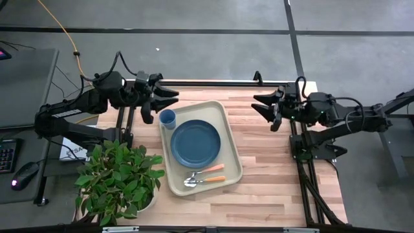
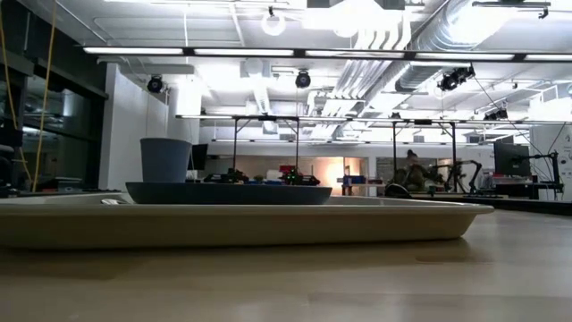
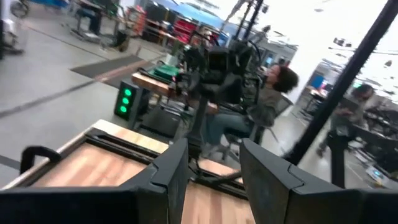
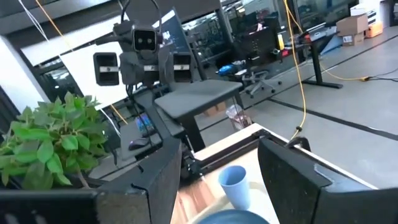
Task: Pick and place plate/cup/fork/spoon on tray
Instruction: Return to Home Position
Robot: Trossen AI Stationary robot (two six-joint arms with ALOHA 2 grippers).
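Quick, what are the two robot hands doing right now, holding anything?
Left hand: open, holding nothing, raised high above the table.
Right hand: open, holding nothing.

High view looks straight down; low view sits at tabletop level — both share the tray [image 1: 234, 169].

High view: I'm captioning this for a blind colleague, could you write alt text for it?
A beige tray on a wooden table holds a dark blue plate, a light-blue cup and an orange-handled fork and spoon. The left gripper and right gripper hang open on either side. A potted plant stands left of the tray.
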